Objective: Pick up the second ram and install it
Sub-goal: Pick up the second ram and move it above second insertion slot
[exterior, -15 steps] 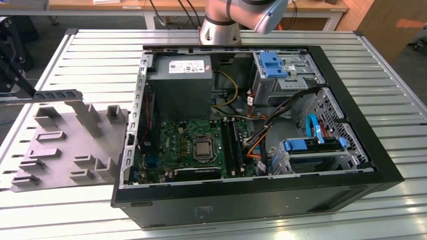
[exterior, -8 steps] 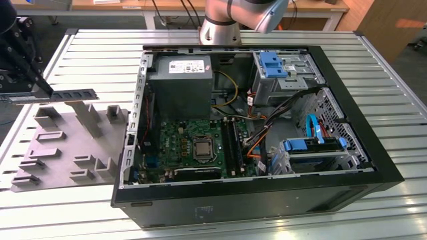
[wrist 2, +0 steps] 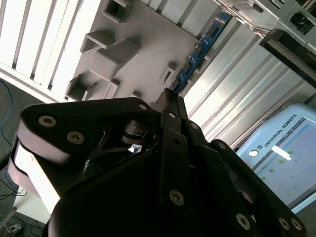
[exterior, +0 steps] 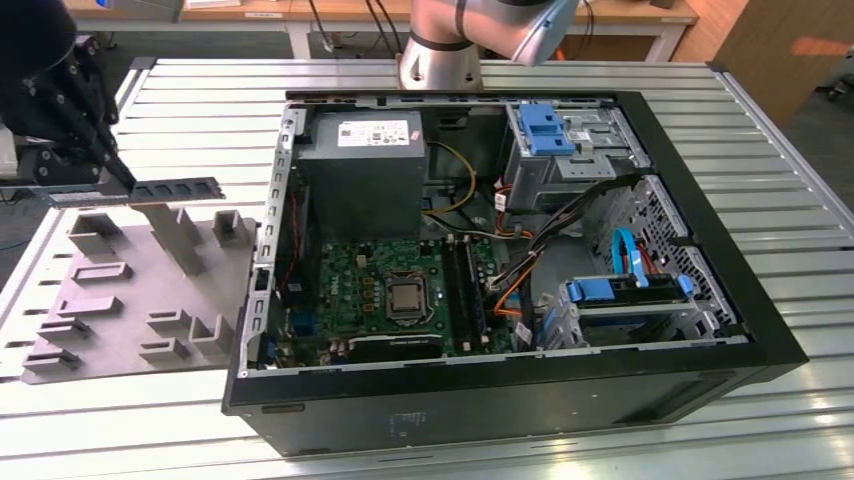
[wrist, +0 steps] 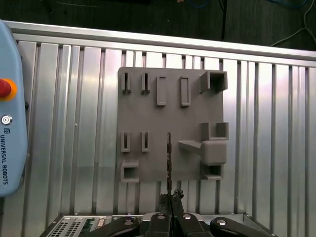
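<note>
Second ram [exterior: 180, 188], clamped near its middle between the closed-down fingers of gripper [exterior: 120, 184], held above grey holder tray [exterior: 134, 300]; pick-up judged complete, seating in motherboard [exterior: 380, 290] slot outstanding.

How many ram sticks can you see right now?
1: the second ram, clamped in the gripper over the grey holder plate at the exterior view's left. Another may already sit in the motherboard's slots; I cannot tell.

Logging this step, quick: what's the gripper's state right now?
Gripper: closed, holding the second ram near its middle, above the grey tray.
</note>
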